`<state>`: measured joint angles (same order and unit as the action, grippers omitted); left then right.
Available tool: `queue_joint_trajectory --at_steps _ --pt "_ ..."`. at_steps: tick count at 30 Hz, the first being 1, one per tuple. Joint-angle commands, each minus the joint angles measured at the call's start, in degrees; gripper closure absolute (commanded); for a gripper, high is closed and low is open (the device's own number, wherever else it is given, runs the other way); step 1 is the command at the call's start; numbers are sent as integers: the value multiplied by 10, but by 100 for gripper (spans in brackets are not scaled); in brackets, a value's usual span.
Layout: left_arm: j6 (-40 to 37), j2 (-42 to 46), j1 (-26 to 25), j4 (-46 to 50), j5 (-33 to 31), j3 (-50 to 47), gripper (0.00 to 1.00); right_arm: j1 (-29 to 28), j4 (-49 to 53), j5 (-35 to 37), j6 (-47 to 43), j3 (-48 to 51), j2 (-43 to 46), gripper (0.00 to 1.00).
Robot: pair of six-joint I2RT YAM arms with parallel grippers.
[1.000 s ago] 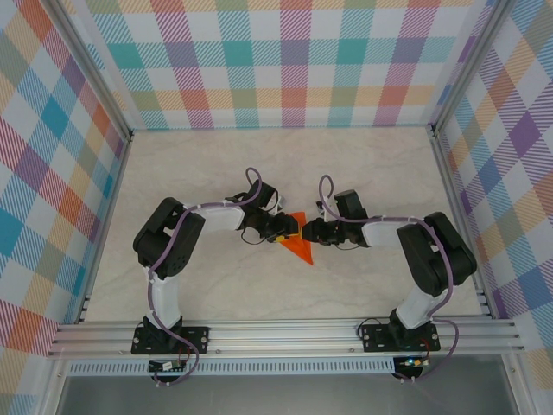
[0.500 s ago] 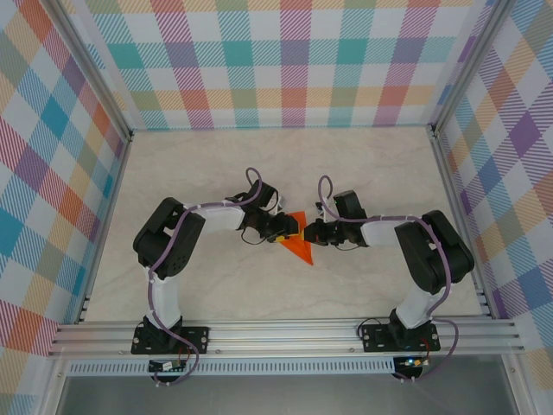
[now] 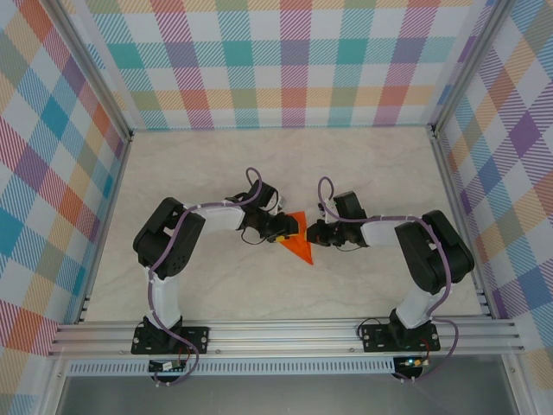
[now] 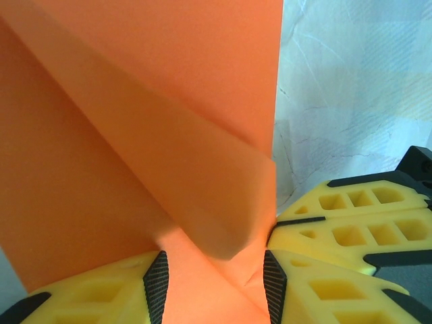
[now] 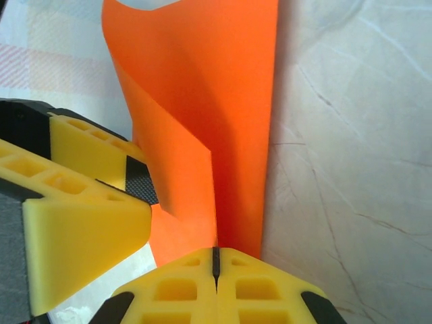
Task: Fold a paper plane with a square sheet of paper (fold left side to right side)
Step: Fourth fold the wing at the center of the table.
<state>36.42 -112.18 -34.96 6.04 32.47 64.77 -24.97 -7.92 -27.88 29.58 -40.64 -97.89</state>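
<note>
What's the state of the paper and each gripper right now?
the square sheet of paper: partly folded, diagonal crease, one flap curling up.
left gripper: open, fingers either side of the paper.
right gripper: shut, tips at the paper's edge; can't tell if it pinches the paper.
</note>
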Motion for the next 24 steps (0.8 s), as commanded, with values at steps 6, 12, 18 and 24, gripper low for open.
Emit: queue_joint_trajectory --at_steps 6,12,18,24 --pt "-13 -9 -9 23 -19 5 55 -1 25 21 -12 -5 14 100" --pt "-13 -9 -9 25 -20 6 55 -1 30 25 -13 -5 10 100" --pt "-13 -10 -9 25 -21 7 55 -1 47 35 -19 -7 7 100" --pt "-13 -5 -8 26 -16 10 55 -6 73 48 -27 -14 -6 100"
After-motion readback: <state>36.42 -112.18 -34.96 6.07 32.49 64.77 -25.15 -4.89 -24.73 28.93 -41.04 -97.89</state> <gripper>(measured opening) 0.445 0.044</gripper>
